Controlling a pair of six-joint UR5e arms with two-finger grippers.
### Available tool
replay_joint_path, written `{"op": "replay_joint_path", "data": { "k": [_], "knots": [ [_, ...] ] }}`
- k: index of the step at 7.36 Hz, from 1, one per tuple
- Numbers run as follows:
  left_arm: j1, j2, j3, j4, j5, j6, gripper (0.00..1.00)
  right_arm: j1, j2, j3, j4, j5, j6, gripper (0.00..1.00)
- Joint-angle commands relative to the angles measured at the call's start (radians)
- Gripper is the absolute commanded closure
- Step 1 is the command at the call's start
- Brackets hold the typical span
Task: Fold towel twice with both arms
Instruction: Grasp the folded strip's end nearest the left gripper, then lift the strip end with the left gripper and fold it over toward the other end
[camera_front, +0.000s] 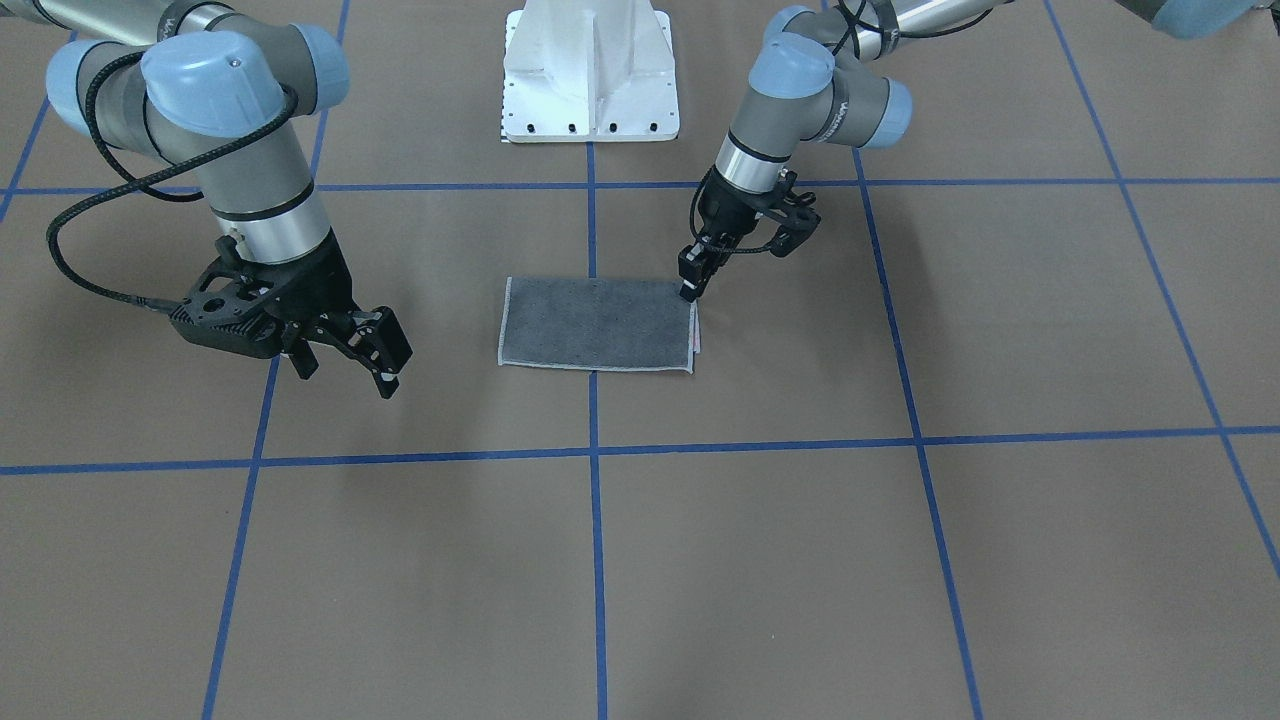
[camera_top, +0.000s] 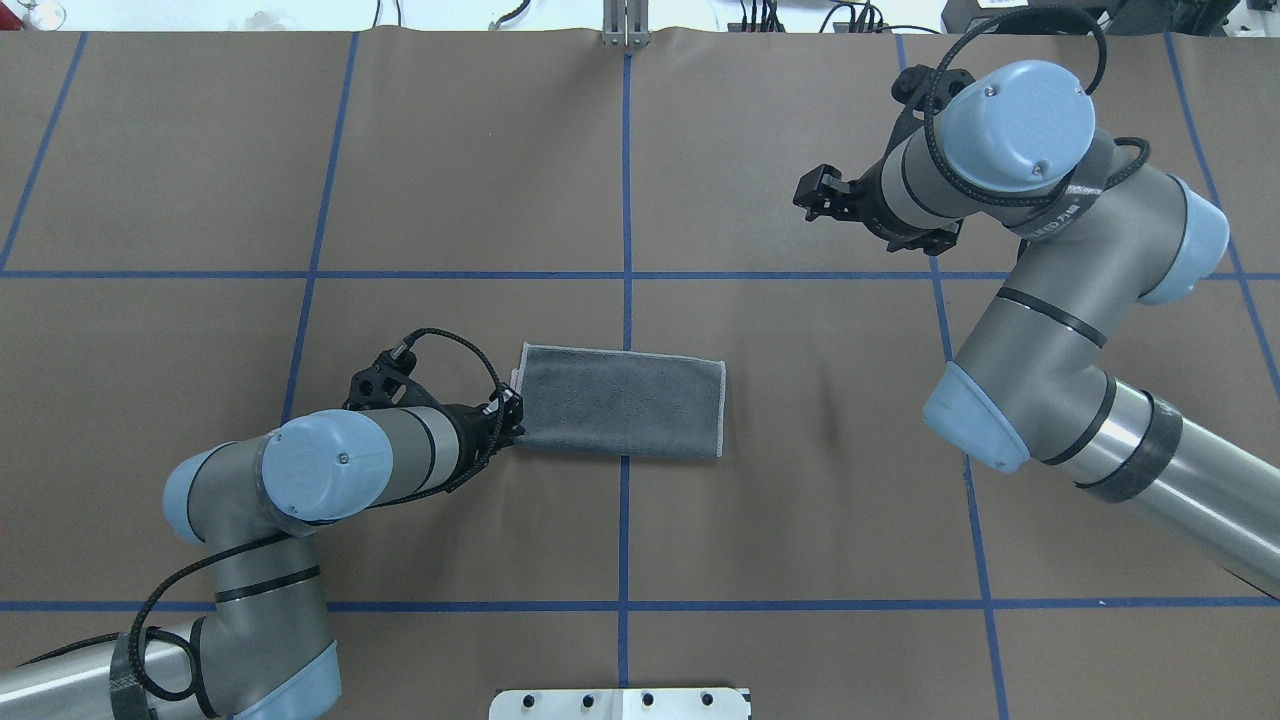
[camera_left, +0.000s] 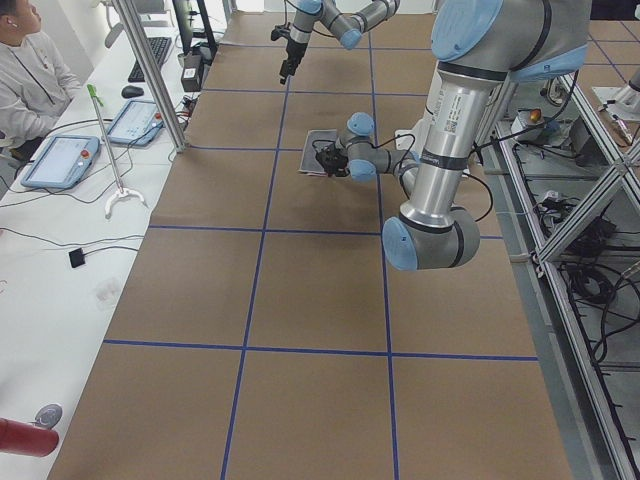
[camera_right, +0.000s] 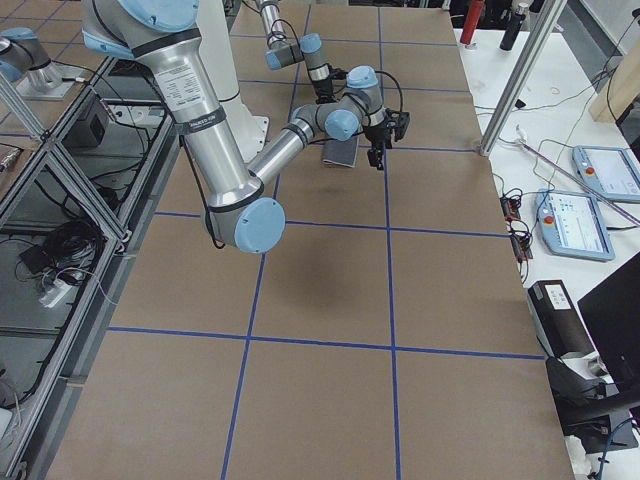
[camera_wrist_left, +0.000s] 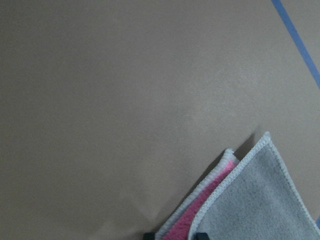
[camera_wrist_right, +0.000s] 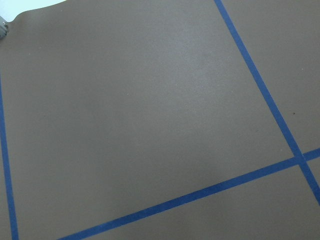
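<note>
Before the white pedestal base (camera_front: 590, 70), the once-folded towel (camera_front: 595, 325) lies flat on the surface (camera_front: 800, 560), likely soft and limp, best taken by doubled corners: left fingers (camera_front: 691, 284) are closing on one, right fingers (camera_front: 345, 368) hang open, empty.

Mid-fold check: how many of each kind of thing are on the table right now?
towel: 1
hands: 2, the left hand and the right hand
base: 1
Total: 4
</note>
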Motion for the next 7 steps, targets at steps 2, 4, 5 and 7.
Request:
{"op": "replay_joint_path", "data": {
  "k": [2, 4, 5, 7],
  "knots": [
    [-0.002, 0.004, -0.008, 0.0, 0.0, 0.011, 1.0, 0.0, 0.0, 0.001, 0.0, 0.002, 0.0, 0.0],
    [-0.02, 0.05, -0.066, 0.0, 0.0, 0.012, 1.0, 0.0, 0.0, 0.001, 0.001, 0.002, 0.0, 0.0],
    [-0.046, 0.101, -0.104, 0.002, 0.0, 0.014, 1.0, 0.0, 0.002, 0.001, 0.0, 0.003, 0.0, 0.0],
    [-0.081, 0.18, -0.147, 0.002, 0.001, 0.071, 1.0, 0.0, 0.002, 0.001, 0.0, 0.006, 0.0, 0.0]
  ]
}}
